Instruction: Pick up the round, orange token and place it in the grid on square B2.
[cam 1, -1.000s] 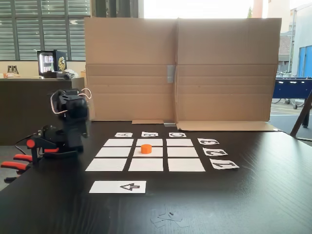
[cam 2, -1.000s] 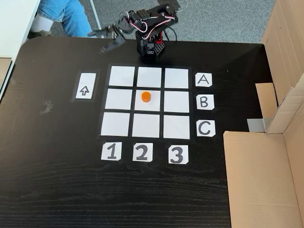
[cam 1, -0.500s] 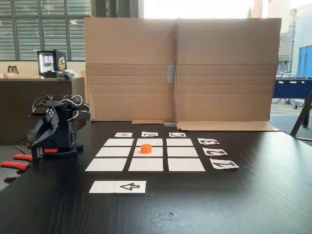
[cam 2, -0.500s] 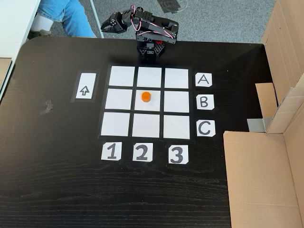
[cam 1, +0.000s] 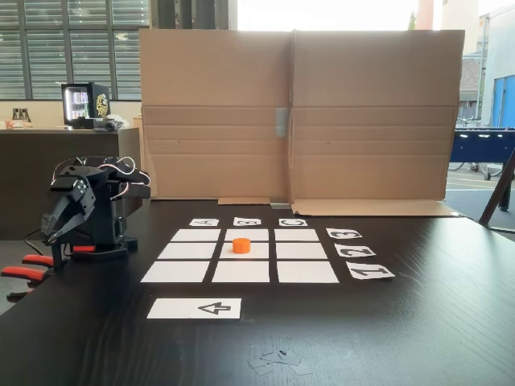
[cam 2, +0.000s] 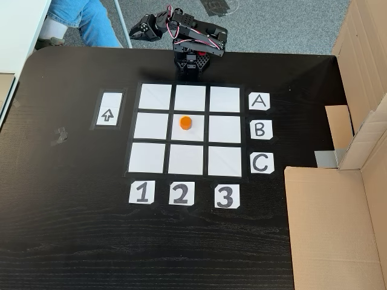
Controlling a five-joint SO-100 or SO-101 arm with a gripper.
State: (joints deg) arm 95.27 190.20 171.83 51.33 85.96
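Observation:
The orange token (cam 1: 241, 244) (cam 2: 185, 123) stands upright on square B2 (cam 1: 261, 251) (cam 2: 195, 134), the centre rectangle of the white paper grid (cam 1: 176, 272) (cam 2: 147, 157). Nothing touches it. The black arm is folded over its base at the table edge, beyond row A. Its gripper (cam 1: 53, 235) (cam 2: 134, 31) hangs off that edge, well away from the grid. The fingers meet at a point and look shut, with nothing between them.
A tall cardboard wall (cam 1: 362, 121) (cam 2: 338, 223) lines the side by column 3. A white strip with a black arrow (cam 1: 195, 308) (cam 2: 107, 109) lies beside column 1. Orange clamps (cam 1: 24, 269) hold the arm's base. A person's leg in jeans (cam 2: 78, 18) is behind the table.
The arm swung back from the table's edge area and folded down onto its base, then settled. The token has stayed on the centre square.

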